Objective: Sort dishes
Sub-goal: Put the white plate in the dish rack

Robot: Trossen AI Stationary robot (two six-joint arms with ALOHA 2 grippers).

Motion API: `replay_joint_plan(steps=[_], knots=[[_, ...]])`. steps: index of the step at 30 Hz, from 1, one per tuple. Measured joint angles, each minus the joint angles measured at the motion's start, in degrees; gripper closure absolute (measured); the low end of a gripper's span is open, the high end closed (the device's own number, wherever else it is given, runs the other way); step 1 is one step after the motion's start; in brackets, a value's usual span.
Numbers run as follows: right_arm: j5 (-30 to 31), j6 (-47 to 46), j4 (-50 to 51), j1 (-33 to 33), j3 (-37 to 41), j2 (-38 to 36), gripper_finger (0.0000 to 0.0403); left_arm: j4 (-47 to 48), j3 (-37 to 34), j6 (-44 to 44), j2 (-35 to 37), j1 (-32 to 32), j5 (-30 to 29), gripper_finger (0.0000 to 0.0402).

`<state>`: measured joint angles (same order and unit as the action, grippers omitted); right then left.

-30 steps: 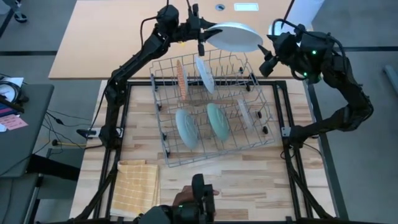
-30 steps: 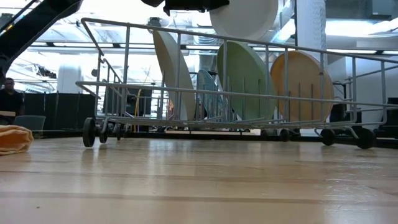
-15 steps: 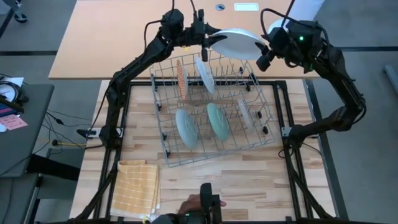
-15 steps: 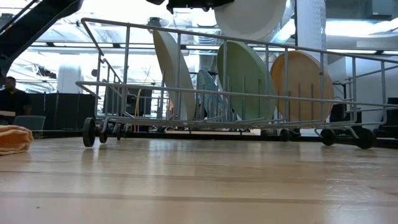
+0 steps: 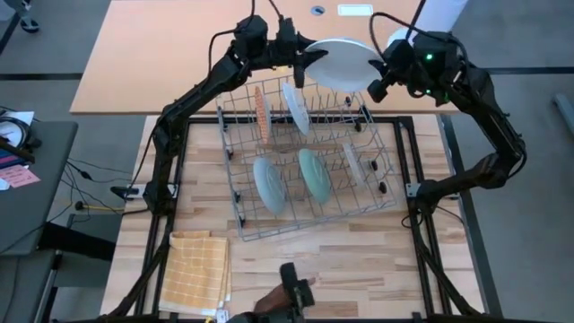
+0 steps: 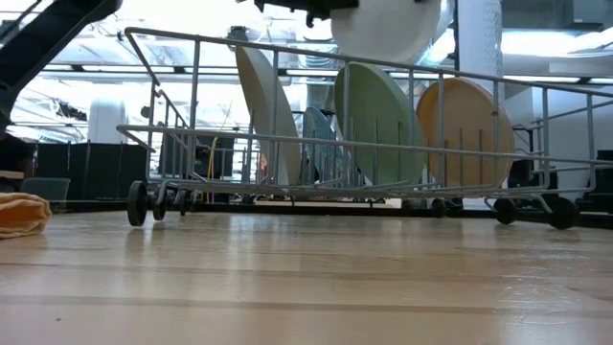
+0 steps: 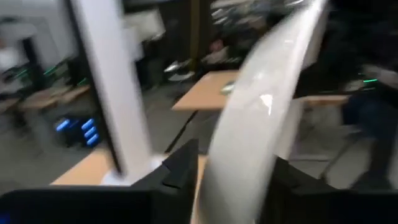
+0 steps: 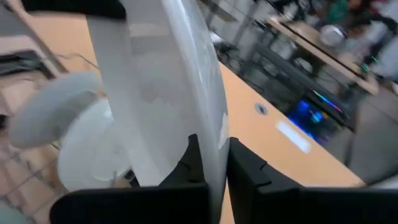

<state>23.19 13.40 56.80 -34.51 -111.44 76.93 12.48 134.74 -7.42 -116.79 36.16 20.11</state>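
I hold the white plate (image 5: pixel 343 63) up in the air above the far edge of the wire rack (image 5: pixel 309 157), one gripper on each side of it. My left gripper (image 5: pixel 305 61) pinches the plate's left rim; in my left wrist view the rim (image 7: pixel 261 118) runs up between my two dark fingers (image 7: pixel 180 168), which close onto it. My right gripper (image 5: pixel 377 79) grips the opposite rim, and in my right wrist view my fingers (image 8: pixel 193 165) sit tight on either side of the plate's thin edge (image 8: pixel 205 106).

In the low view the plate (image 6: pixel 388 29) hangs clear above the rack's top wire (image 6: pixel 383 59), not touching it.

Below, the rack already holds dishes standing on edge: an orange patterned plate (image 5: pixel 262 112) and a white plate (image 5: pixel 295 106) in the far row, two pale teal plates (image 5: pixel 270 184) (image 5: pixel 313 175) and a pale one (image 5: pixel 352 161) in the near row. The far right part of the rack, under my plate, is open. A yellow checked cloth (image 5: pixel 195 269) lies on the table's near left corner, well apart from the rack.
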Motion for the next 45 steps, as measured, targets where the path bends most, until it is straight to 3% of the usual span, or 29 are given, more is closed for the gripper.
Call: replay_joint_plan(steps=[9, 17, 24, 30, 36, 45], knots=[[14.52, -2.46, 2.52, -0.83, -6.69, -0.09, 0.0381, 19.03, 0.11, 0.14, 6.08, 0.68, -12.00, 0.0229], [27.78, -12.76, 5.82, 0.81, -10.45, 0.70, 0.0381, 43.57, 0.11, 10.36, 10.82, 0.83, -36.19, 0.0226], [34.11, -29.34, 19.30, 5.25, -10.45, 3.13, 0.0381, 63.92, 0.09, 22.86, 11.44, 1.11, -49.93, 0.0226], [33.06, -43.13, 29.02, 9.65, -10.43, 8.28, 0.0381, 73.75, 0.04, 25.77, 11.08, 2.08, -52.51, 0.0226], [33.06, -43.99, 30.03, 12.18, -10.43, 13.77, 0.0381, 75.70, 0.00, 25.03, 11.04, 2.88, -52.49, 0.0226], [32.17, -44.55, 31.86, 9.17, -10.43, 21.43, 0.0381, 77.58, 0.00, 24.40, 11.04, 2.99, -48.50, 0.0226]])
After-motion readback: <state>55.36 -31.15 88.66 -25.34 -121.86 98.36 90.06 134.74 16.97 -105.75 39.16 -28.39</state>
